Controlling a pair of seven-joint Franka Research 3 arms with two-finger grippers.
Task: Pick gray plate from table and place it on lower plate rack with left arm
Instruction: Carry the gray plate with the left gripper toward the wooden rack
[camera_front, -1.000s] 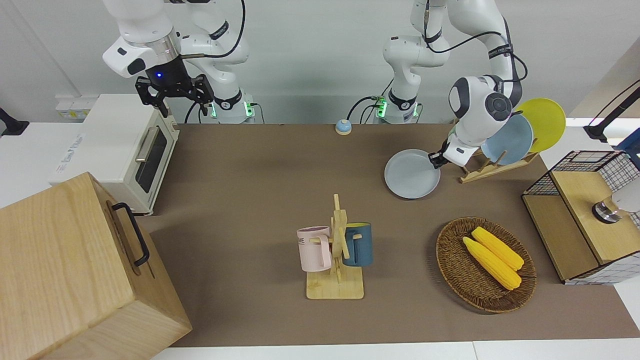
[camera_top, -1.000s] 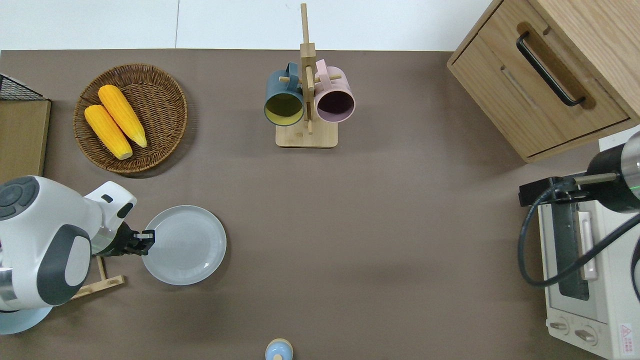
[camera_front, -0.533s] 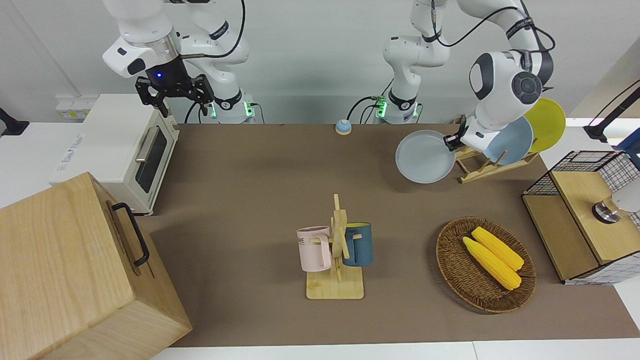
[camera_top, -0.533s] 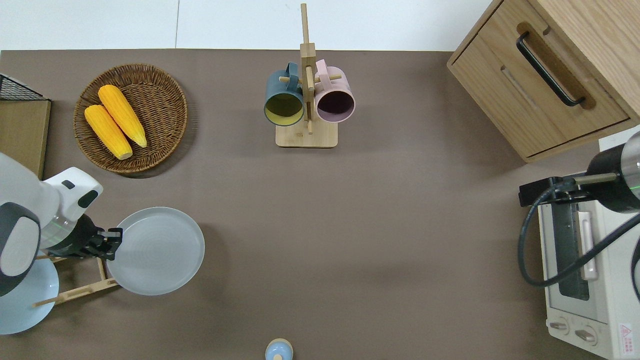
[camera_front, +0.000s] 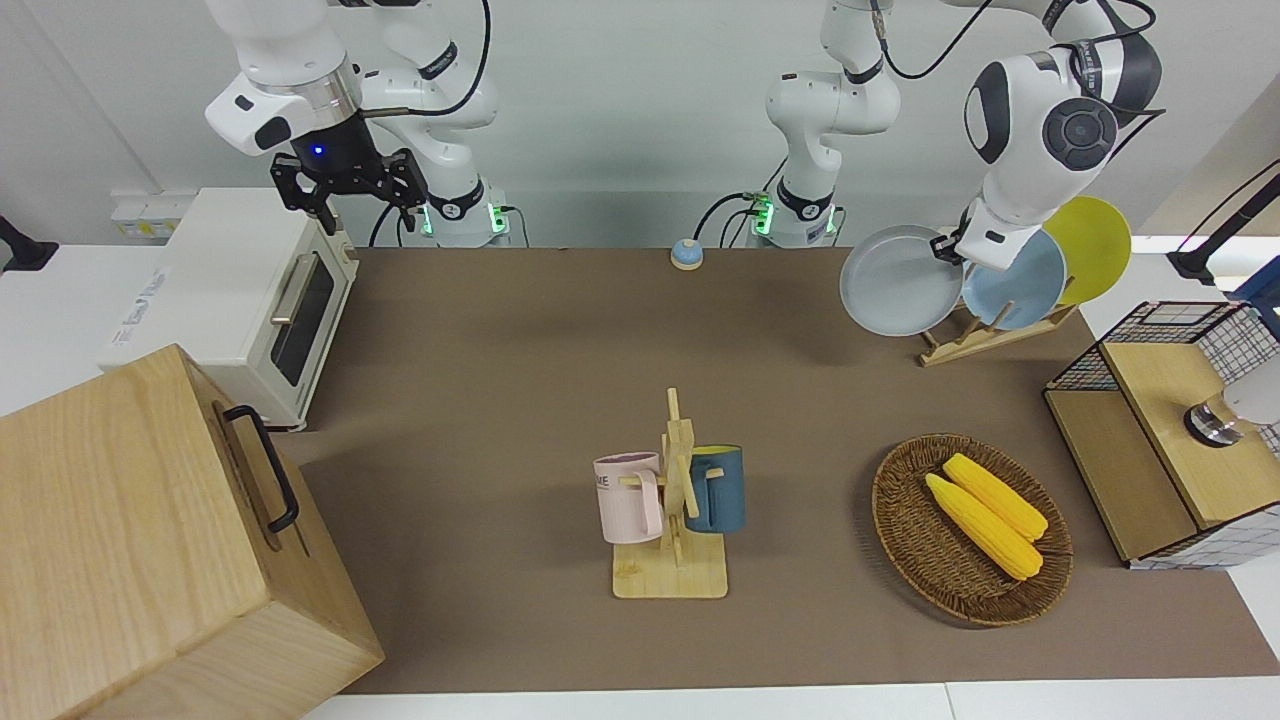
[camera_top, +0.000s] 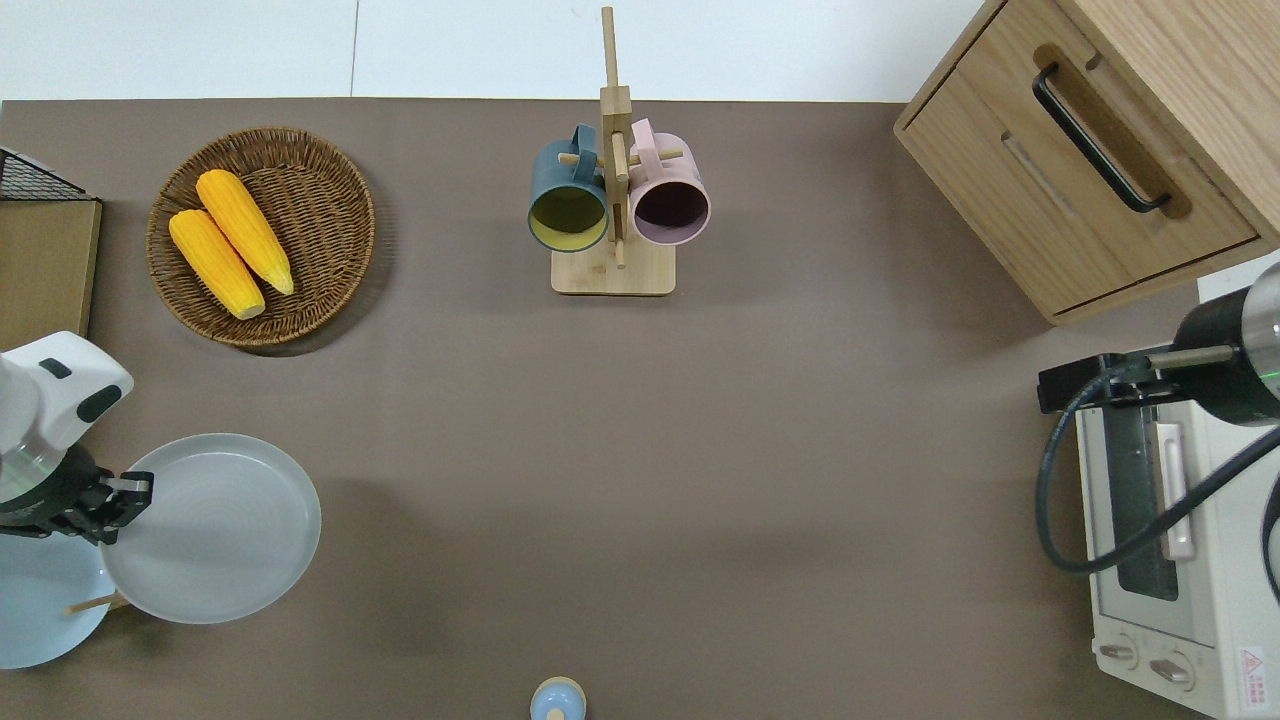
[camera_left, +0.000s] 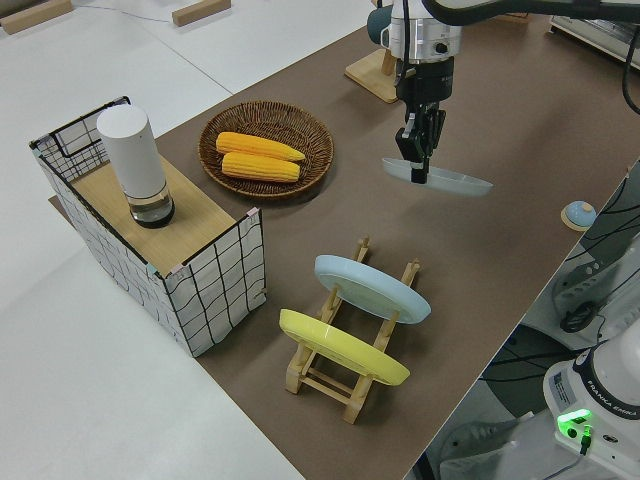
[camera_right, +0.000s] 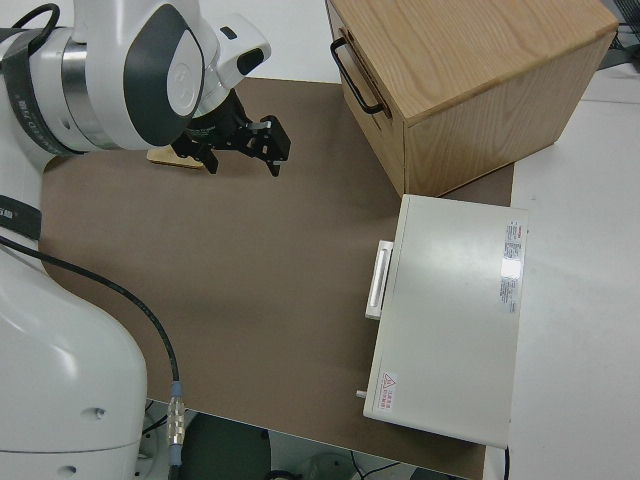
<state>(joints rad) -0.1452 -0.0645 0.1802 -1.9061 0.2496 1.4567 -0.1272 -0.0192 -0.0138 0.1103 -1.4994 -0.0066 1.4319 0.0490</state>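
the right gripper is parked at the toaster oven end of the table, with its fingers spread and nothing between them. near the middle of the table stands the mug stand, with a pink mug and a dark blue mug hanging on it. a small blue bell sits on the table edge close to the robots.

the gray plate is up in the air, off the table, held almost level and a little tilted. the left gripper pinches its rim on the side toward the rack. in the overhead view the plate is over the brown mat, just beside the lower plate rack, and its edge covers a part of the rack. the sky-blue plate and the yellow plate stand on edge in that rack. farther from the robots, a wicker basket holds two corn cobs. at the left arm's end stands a wire crate.
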